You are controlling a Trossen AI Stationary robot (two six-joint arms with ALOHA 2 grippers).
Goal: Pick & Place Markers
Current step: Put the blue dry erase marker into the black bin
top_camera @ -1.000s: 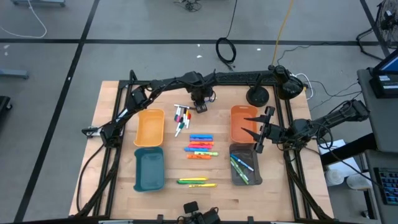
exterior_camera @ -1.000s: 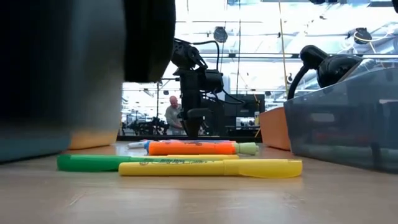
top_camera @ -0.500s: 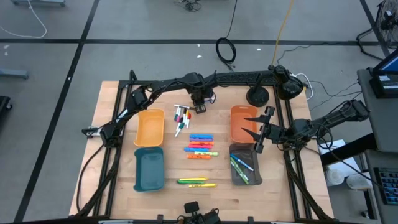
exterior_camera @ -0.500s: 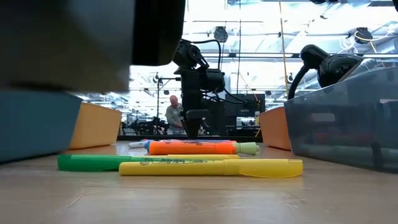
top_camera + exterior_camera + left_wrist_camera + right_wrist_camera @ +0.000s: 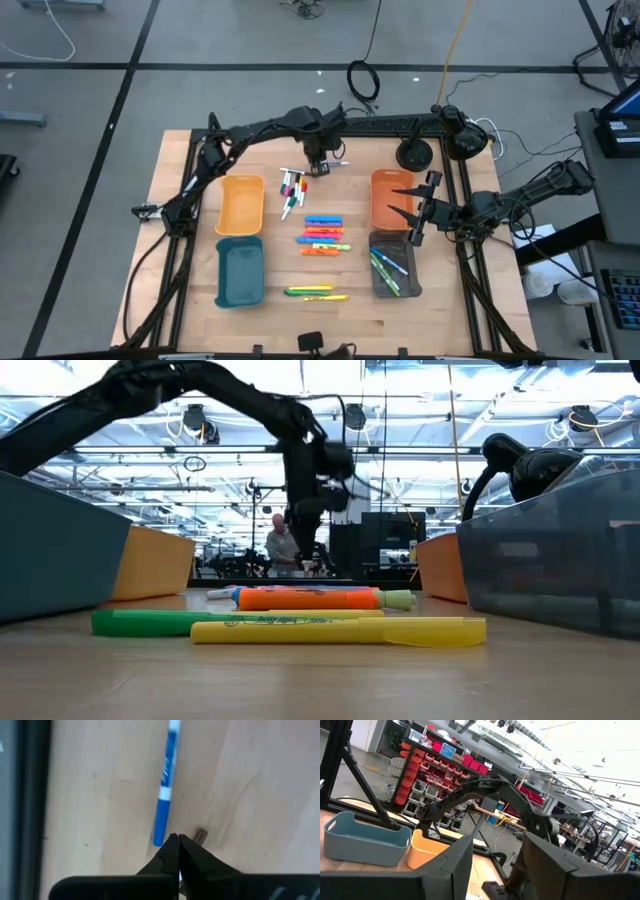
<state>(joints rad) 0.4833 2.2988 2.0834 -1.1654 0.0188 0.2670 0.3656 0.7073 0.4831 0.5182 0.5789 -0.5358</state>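
Observation:
My left gripper (image 5: 318,160) is shut and points down at the table near its far edge. In the left wrist view its fingertips (image 5: 177,840) stand beside the blue cap end of a thin white-bodied marker (image 5: 165,790), which lies flat on the wood. Thin pens (image 5: 291,187) lie in a cluster just nearward, highlighters (image 5: 322,235) lie in rows at the table's middle, and a green and a yellow one (image 5: 315,292) lie near the near edge. My right gripper (image 5: 405,210) hovers open over the right-hand trays (image 5: 492,865). My left gripper's shut fingertips (image 5: 170,845) come from above right at the marker's blue cap end (image 5: 158,839). I cannot tell whether they touch it. The marker lies flat on the table.
A yellow-orange tray (image 5: 241,205) and a teal tray (image 5: 240,272) stand on the left. An orange tray (image 5: 390,195) and a grey tray (image 5: 393,265) holding several markers stand on the right. In the low view, a yellow highlighter (image 5: 340,630), a green one (image 5: 150,621) and an orange one (image 5: 310,598) lie nearest.
My left gripper has moved a little toward the table's far edge and has turned. A dark shape that blocked the left of the low view has gone from in front of that camera. The right arm has kept still.

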